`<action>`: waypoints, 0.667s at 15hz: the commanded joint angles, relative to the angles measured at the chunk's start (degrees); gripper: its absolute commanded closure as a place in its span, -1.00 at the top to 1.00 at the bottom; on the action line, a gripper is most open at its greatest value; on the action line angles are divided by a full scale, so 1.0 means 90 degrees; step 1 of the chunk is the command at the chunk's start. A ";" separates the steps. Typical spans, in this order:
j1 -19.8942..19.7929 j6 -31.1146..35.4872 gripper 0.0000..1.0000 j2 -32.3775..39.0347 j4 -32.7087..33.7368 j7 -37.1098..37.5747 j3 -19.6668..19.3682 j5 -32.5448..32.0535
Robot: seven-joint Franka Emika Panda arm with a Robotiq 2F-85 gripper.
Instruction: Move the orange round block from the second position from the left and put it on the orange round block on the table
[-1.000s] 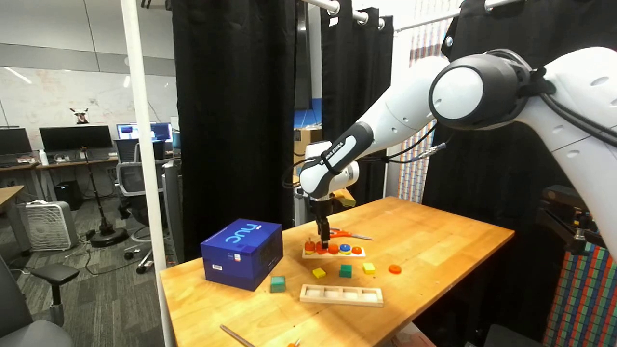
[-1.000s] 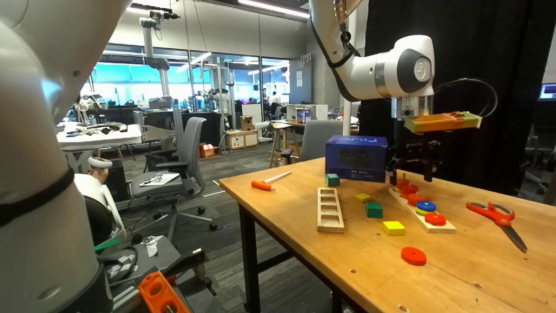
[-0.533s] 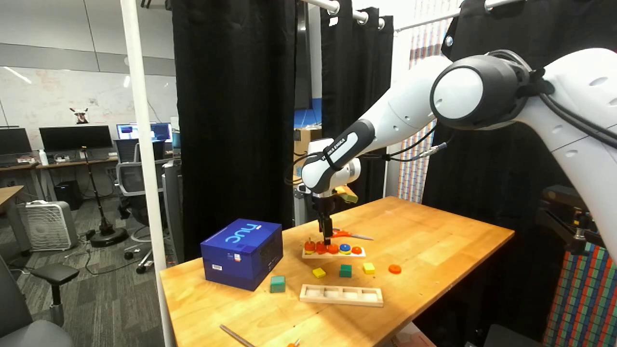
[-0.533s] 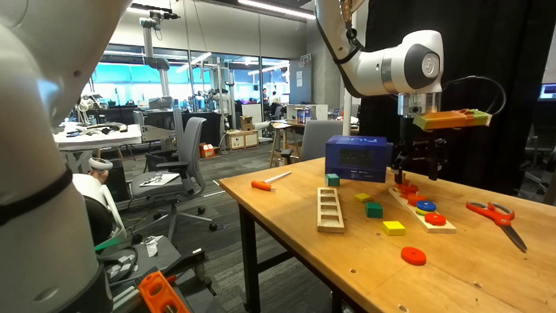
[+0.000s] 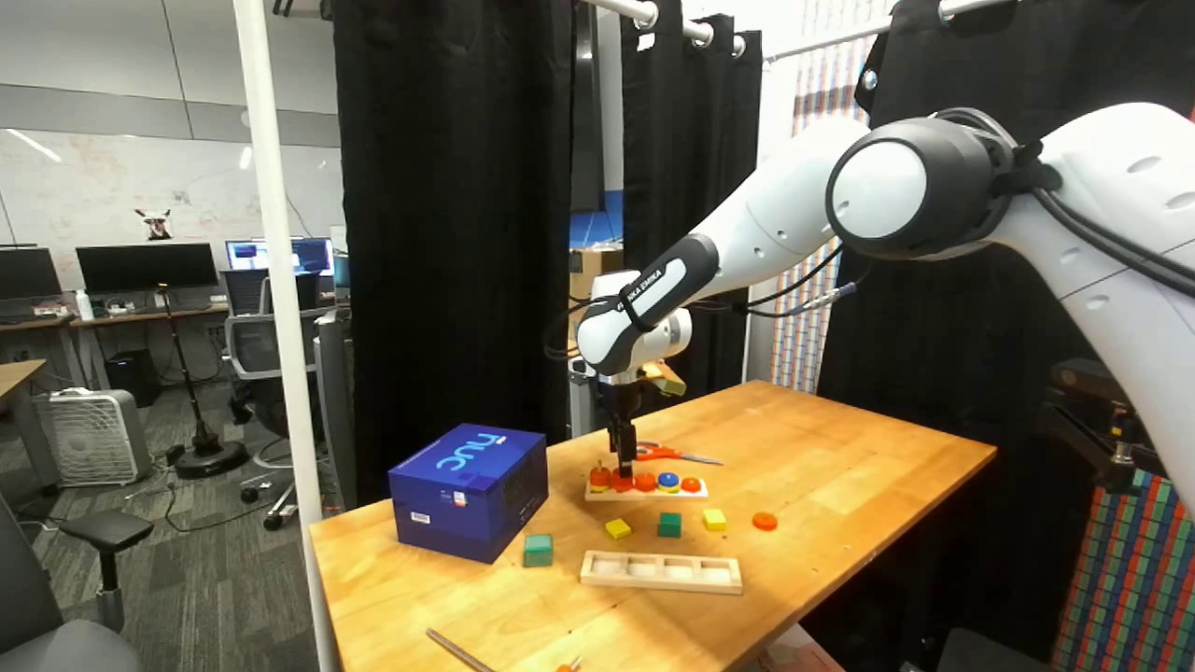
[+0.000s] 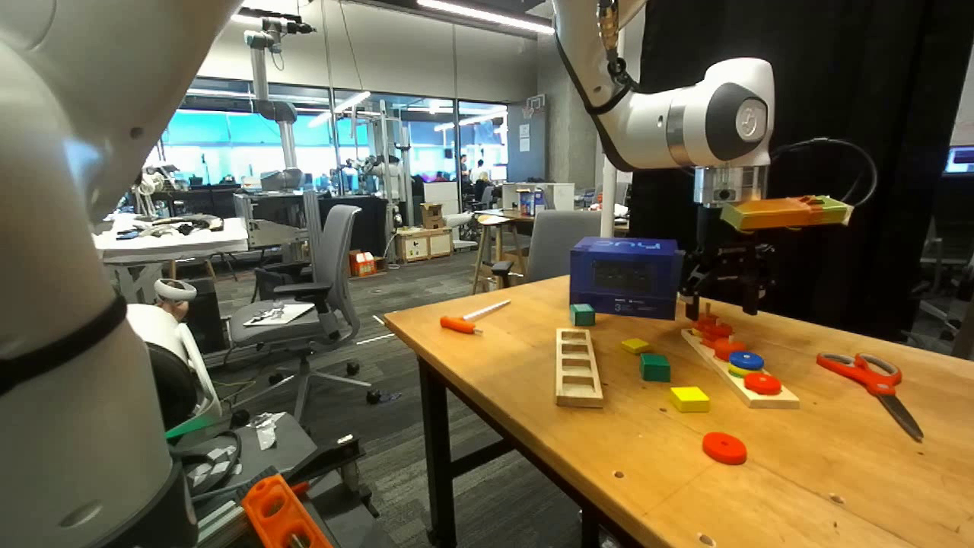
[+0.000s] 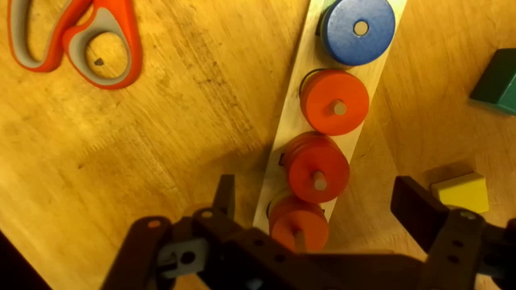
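Observation:
The wooden peg board [image 5: 644,496] lies on the table [image 6: 578,457] and bears several stacks. The orange round block second from the left [image 5: 623,483] sits on a peg there; it shows in the wrist view [image 7: 318,169] with the peg tip sticking out on top. A loose orange round block [image 6: 724,448] lies flat on the table; an exterior view also shows it [image 5: 765,521], but it is outside the wrist view. My gripper [image 7: 312,189] is open and empty above the board's left end, its fingers on either side of the board. In an exterior view my gripper [image 6: 721,307] hangs above the far stacks.
A blue box [image 6: 624,278] stands near the board's left end. Red scissors [image 6: 867,380] lie behind the board. Green [image 6: 655,367] and yellow [image 6: 689,399] blocks and a wooden compartment tray [image 6: 578,369] lie in front. An orange-handled tool [image 6: 460,325] lies near the edge.
My gripper shifted slightly right, then back left and a little lower in the exterior views. It stays open. The blocks and board have not moved.

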 commanded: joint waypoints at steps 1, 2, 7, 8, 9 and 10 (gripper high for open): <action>-0.0098 -0.0107 0.48 0.0177 0.0328 -0.0274 0.0134 0.0207; -0.0092 -0.0121 0.31 0.0205 0.0359 -0.0284 0.0133 0.0204; -0.0084 -0.0124 -0.47 0.0197 0.0344 -0.0302 0.0126 0.0192; -0.0082 -0.0122 -0.60 0.0200 0.0347 -0.0297 0.0122 0.0188; -0.0083 -0.0120 -0.62 0.0189 0.0359 -0.0300 0.0124 0.0190; -0.0085 -0.0118 -0.58 0.0196 0.0361 -0.0303 0.0123 0.0190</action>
